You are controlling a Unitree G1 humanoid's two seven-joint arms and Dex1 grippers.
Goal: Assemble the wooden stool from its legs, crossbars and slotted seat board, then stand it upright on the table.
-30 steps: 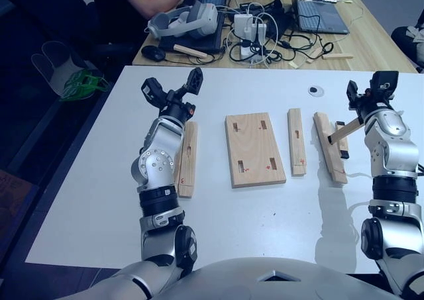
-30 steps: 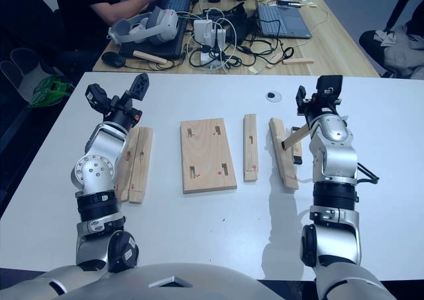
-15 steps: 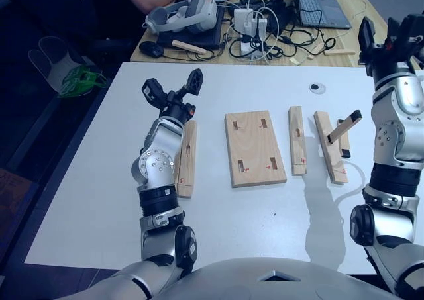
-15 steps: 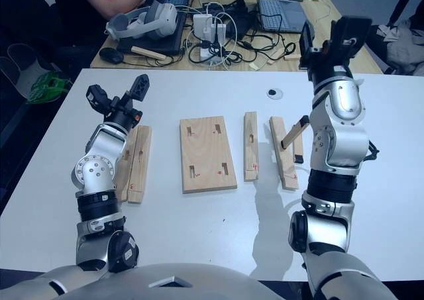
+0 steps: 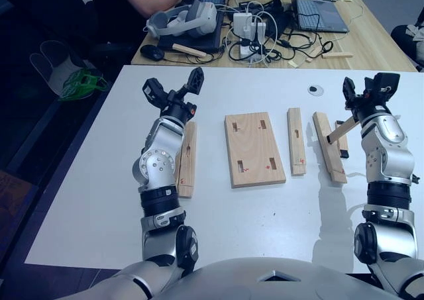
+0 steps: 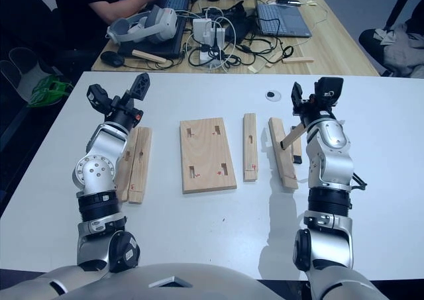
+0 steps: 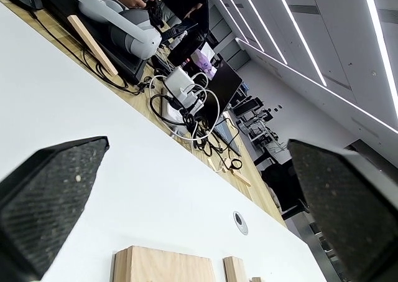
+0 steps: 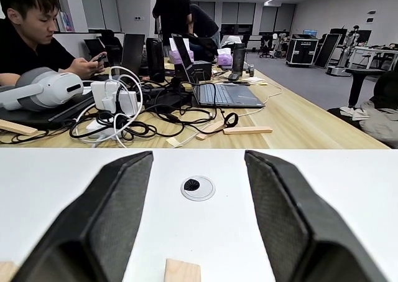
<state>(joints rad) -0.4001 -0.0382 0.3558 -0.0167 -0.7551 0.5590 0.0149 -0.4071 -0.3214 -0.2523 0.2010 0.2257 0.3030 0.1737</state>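
The left gripper (image 5: 173, 87) gaped, its arm half-covering the legs (image 5: 188, 158); the right gripper (image 5: 366, 88) gaped too, masking the crossbar (image 5: 336, 134) tip.

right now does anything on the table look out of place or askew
No: a short crossbar stands upright, its lower end in the rightmost leg and its upper end raised near the right hand. The other wooden pieces in view lie flat.

The right gripper (image 5: 366, 85), lifted high a moment ago, has dropped back beside the upright crossbar (image 5: 336, 132) near the table's (image 5: 298, 220) right edge.
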